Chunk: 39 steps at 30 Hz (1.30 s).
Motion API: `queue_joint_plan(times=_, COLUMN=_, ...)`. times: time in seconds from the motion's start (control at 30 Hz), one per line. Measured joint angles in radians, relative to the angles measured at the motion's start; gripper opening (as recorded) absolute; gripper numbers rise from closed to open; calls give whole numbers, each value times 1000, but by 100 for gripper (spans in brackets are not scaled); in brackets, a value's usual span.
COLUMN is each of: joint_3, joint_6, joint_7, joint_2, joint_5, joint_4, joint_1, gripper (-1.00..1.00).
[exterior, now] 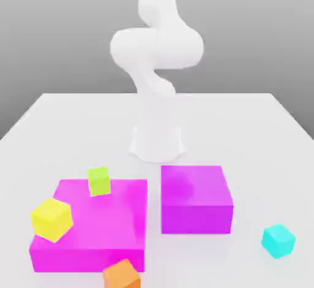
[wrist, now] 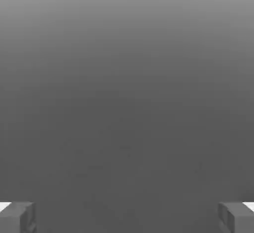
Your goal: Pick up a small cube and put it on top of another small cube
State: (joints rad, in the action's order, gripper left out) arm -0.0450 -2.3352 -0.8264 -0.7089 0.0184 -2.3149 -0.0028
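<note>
Several small cubes lie in the exterior view. A lime cube [exterior: 99,181] rests on the back part of a wide, flat magenta block [exterior: 98,228]. A yellow cube [exterior: 52,219] sits tilted at that block's edge on the exterior view's left. An orange cube [exterior: 121,275] lies against the block's front. A cyan cube [exterior: 278,241] stands alone on the table at the exterior view's right. In the hand view my gripper [wrist: 127,218] is open, its grey fingertips [wrist: 17,218] far apart with plain grey between them.
A taller purple block [exterior: 196,199] stands beside the flat one, towards the exterior view's right. The white arm base [exterior: 157,135] rises behind both blocks, and the arm [exterior: 156,45] bends upward. The white table [exterior: 257,140] spreads around them.
</note>
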Motion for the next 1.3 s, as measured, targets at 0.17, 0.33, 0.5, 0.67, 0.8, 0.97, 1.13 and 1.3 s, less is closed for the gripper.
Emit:
queue_joint_plan(times=0.17, joint_3=-92, joint_6=-73, joint_7=-59, joint_2=186, joint_5=44, joint_4=-31, joint_1=-2, gripper=0)
queue_joint_plan(times=0.33, joint_3=-175, joint_6=-143, joint_7=-124, joint_2=367, joint_5=98, joint_4=-60, joint_1=5, gripper=0)
queue_joint_plan(times=0.5, joint_3=-242, joint_6=-212, joint_7=-194, joint_2=550, joint_5=159, joint_4=-89, joint_1=27, gripper=0)
queue_joint_plan(times=0.67, joint_3=-282, joint_6=-281, joint_7=-260, joint_2=731, joint_5=214, joint_4=-119, joint_1=92, gripper=0)
queue_joint_plan(times=0.8, joint_3=-299, joint_6=-340, joint_7=-294, joint_2=872, joint_5=232, joint_4=-143, joint_1=134, gripper=0)
queue_joint_plan(times=0.97, joint_3=-278, joint_6=-438, joint_7=-347, joint_2=1047, joint_5=279, joint_4=-146, joint_1=203, gripper=0)
queue_joint_plan(times=1.13, joint_3=-200, joint_6=-515, joint_7=-399, joint_2=1151, joint_5=347, joint_4=-122, joint_1=269, gripper=-100)
queue_joint_plan(times=1.3, joint_3=-197, joint_6=-520, joint_7=-402, joint_2=1157, joint_5=351, joint_4=-120, joint_1=271, gripper=-100)
